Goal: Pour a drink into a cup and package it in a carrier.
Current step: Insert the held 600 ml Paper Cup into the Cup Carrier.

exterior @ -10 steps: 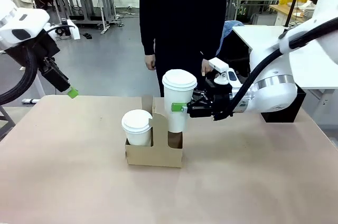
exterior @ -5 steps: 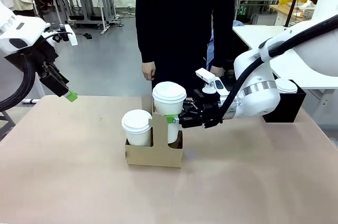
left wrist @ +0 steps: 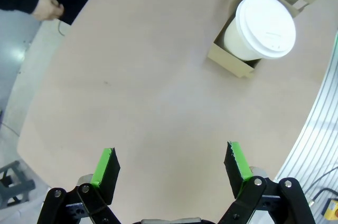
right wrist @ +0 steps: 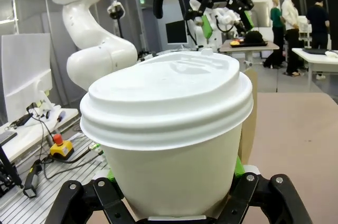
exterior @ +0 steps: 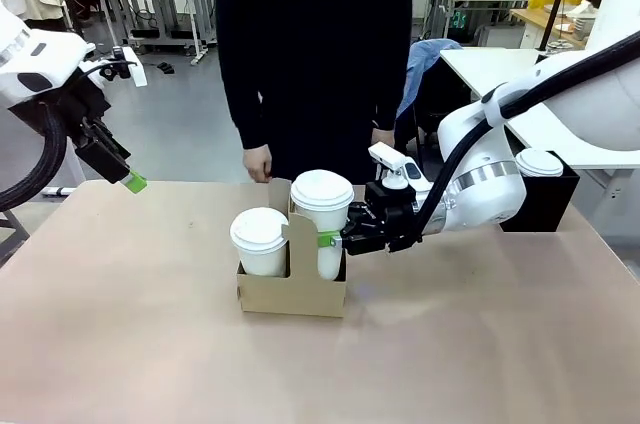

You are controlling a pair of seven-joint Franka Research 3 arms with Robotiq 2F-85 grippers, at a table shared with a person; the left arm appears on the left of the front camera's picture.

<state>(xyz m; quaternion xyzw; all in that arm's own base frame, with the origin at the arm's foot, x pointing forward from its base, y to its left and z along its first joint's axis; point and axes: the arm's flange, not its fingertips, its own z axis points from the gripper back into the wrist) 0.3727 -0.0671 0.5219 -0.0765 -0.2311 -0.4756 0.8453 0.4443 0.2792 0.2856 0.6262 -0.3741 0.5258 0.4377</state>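
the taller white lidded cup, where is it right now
In the front view, the taller white lidded paper cup is being lowered into the brown cardboard carrier's right pocket, gripped by the right hand.

1. Front camera sits between my 2 arms, above the table (exterior: pixel 500 344), facing across it toward the person (exterior: pixel 310 54) on the far side.
2. My left wrist camera looks steeply down on the tabletop from well above, the carrier (left wrist: pixel 232 60) off at its upper right.
3. My right wrist camera faces sideways, pressed close against the held cup (right wrist: pixel 169 129).
4. All 3 views share the carrier's cups.
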